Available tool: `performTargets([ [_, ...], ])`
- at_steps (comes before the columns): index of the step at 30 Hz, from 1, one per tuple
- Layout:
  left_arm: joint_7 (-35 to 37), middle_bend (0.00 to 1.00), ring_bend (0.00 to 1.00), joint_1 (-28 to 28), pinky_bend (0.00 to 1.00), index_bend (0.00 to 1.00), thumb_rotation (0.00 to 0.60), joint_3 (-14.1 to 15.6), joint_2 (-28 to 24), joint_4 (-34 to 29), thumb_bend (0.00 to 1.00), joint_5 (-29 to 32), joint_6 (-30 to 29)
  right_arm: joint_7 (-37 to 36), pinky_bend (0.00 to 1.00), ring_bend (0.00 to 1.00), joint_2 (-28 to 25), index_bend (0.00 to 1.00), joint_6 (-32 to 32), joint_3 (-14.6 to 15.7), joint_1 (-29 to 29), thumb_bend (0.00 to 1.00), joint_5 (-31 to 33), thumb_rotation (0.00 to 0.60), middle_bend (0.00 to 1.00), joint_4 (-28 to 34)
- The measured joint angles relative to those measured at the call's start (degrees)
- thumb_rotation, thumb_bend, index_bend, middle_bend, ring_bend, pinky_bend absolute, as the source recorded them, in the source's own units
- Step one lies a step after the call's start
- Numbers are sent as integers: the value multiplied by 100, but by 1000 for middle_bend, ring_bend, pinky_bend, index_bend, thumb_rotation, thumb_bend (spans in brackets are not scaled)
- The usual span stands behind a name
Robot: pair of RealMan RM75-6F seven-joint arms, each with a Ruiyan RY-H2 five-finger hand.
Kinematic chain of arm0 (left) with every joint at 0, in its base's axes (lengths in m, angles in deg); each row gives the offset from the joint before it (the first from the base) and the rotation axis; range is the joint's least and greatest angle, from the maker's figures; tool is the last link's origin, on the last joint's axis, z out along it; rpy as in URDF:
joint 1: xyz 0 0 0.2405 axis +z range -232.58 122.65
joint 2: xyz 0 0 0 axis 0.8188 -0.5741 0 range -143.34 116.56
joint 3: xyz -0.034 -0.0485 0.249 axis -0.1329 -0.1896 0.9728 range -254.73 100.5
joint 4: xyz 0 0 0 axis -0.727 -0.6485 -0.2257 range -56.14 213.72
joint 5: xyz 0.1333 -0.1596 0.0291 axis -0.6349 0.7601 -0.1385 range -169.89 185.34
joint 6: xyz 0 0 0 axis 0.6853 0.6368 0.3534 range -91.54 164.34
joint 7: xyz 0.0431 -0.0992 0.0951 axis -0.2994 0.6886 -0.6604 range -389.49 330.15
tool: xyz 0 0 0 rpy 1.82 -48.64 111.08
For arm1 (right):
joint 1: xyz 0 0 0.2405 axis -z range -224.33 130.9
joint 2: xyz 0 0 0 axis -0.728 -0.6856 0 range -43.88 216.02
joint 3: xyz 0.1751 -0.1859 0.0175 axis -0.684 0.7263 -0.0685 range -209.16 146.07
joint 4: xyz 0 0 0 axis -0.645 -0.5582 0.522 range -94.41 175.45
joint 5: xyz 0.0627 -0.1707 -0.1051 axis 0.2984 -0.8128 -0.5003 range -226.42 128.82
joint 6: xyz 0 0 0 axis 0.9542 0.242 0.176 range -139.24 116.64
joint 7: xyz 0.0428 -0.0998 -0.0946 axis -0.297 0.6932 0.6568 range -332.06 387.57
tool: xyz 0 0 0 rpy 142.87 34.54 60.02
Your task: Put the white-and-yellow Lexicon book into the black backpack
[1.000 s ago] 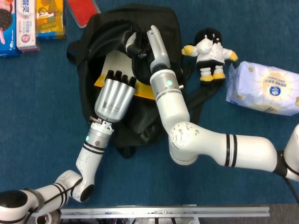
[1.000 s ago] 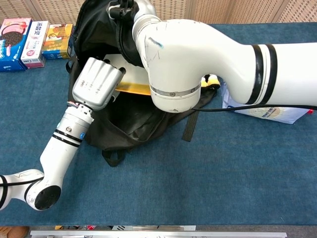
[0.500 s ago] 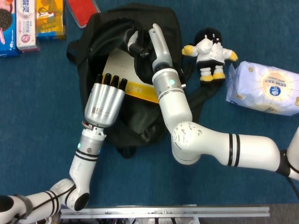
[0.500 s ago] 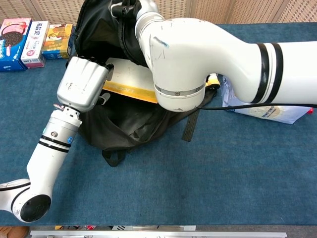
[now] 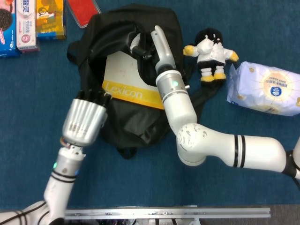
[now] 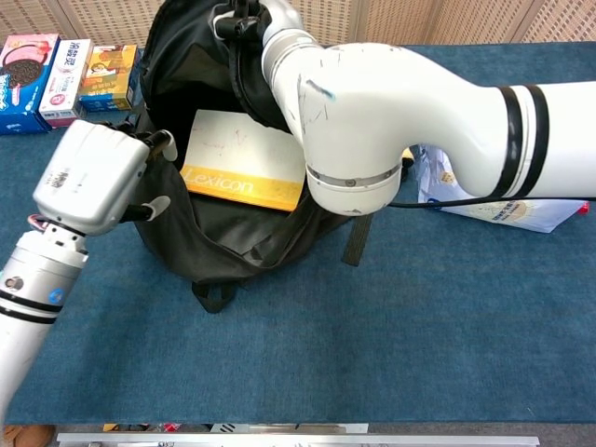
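Note:
The white-and-yellow Lexicon book lies flat inside the mouth of the black backpack, its yellow band with the title facing up. In the chest view the book is framed by the bag's dark walls. My left hand hovers at the bag's lower left edge, fingers straight and apart, holding nothing; the chest view shows this hand just left of the bag. My right hand grips the upper rim of the bag's opening and holds it up; much of that hand is hidden by fabric.
Snack boxes line the far left edge, with a red packet beside them. A plush penguin and a tissue pack lie right of the bag. A loose strap trails from the bag's right side.
My left hand has drawn back up and to the left, off the book, uncovering the title band. The book now lies more uncovered in the opening. The right hand keeps its hold.

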Motion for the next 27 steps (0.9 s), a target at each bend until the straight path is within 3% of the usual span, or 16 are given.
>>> performTargets([
  [9,381,585,502,381,579,402,600,130,-1138,-956,131,33,-142,149,931,654,-250,757,-195,378,262,904,-135,600,667,354],
  [15,624,579,490,512,574,394,600,-73,-1443,-1033,131,276,-160,292,762,520,-525,619,-643,793,464,772,-246,600,557,661],
  [23,713,547,458,622,556,371,600,-205,-1698,-1244,132,473,-72,569,361,227,-1001,301,-1317,1421,609,313,-333,600,320,1034],
  [27,704,538,450,658,548,364,600,-248,-1766,-1316,131,482,-66,721,201,108,-1285,138,-1629,1753,612,173,-370,600,208,1192],
])
